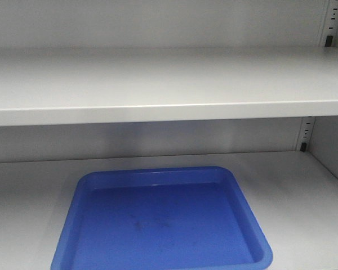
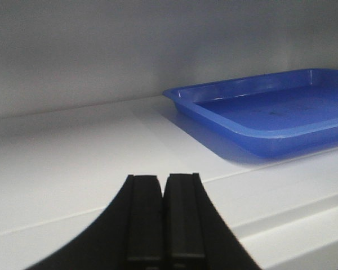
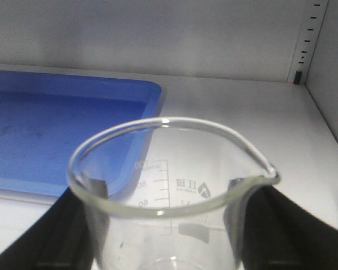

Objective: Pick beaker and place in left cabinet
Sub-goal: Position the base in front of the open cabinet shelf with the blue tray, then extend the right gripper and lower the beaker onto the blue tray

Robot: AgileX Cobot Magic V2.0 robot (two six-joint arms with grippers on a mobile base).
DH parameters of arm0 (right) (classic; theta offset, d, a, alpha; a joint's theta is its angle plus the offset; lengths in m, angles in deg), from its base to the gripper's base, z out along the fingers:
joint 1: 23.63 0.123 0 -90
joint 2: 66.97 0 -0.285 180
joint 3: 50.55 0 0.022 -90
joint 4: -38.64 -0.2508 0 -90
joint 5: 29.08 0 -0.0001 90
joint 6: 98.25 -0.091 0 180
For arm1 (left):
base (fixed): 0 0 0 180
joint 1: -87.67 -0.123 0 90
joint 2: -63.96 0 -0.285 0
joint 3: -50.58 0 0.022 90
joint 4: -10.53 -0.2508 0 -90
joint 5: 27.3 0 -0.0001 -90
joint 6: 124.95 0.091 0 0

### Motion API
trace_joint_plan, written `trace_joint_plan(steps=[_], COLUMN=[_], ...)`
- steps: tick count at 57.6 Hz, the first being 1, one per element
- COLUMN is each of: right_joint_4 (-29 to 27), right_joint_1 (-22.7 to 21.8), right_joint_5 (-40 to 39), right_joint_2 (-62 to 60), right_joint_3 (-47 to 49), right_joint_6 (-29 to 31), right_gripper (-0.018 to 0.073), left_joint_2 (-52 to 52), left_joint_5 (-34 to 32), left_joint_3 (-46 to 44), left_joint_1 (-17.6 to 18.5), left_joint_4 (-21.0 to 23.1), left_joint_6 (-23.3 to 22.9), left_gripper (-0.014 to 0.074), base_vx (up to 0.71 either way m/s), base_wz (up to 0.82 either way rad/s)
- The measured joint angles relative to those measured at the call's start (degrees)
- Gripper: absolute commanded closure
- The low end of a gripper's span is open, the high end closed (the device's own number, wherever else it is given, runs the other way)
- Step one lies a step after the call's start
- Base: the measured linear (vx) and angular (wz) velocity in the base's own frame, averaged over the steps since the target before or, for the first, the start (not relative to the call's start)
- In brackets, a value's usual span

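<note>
Right gripper: dark fingers stand on either side of the beaker, closed against its wall below the rim. Contact pads are mostly hidden behind glass. Beaker upright, empty, pouring lip towards the right. Its base is cut off by the frame.

Position: outside the left cabinet, in front of the lower shelf, near the right edge of the blue tray. Slotted strip sits in the back right corner. The front-facing view does not show the beaker.

Left gripper: jaws pressed together, nothing between them, low in front of the shelf's left part, tray to its right.

Handling, as judged: thin clear glass, light, rigid, smooth and likely slippery, liable to chip at the flared rim. Best held on the straight wall mid-height, opposite sides, moderate squeeze. Set down flat and gently; bare shelf right of the tray looks adequate.
</note>
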Motion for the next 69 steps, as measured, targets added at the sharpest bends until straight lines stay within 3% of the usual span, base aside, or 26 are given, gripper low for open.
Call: trace_joint_plan(steps=[39, 46, 56, 59, 69], right_joint_4=[0.82, 5.38, 11.26, 11.28, 6.86], right_joint_1=[0.00, 0.00, 0.00, 0.00, 0.00], right_joint_5=[-1.12, -8.85, -29.58, -35.39, -43.76], right_joint_2=[0.90, 6.35, 21.77, 27.51, 43.67], right_joint_3=[0.00, 0.00, 0.75, 2.37, 10.44], right_joint_6=[0.00, 0.00, 0.00, 0.00, 1.08], right_gripper=[0.0564, 0.0564, 0.0564, 0.0564, 0.0564], left_joint_2=[0.00, 0.00, 0.00, 0.00, 0.00], left_joint_5=[0.00, 0.00, 0.00, 0.00, 0.00], left_joint_3=[0.00, 0.00, 0.00, 0.00, 0.00], left_joint_1=[0.00, 0.00, 0.00, 0.00, 0.00], left_joint_4=[0.00, 0.00, 0.00, 0.00, 0.00], left_joint_6=[0.00, 0.00, 0.00, 0.00, 0.00], left_gripper=[0.0595, 0.0595, 0.0595, 0.0595, 0.0595], base_vx=[0.01, 0.00, 0.00, 0.00, 0.00], base_wz=[-0.01, 0.00, 0.00, 0.00, 0.00])
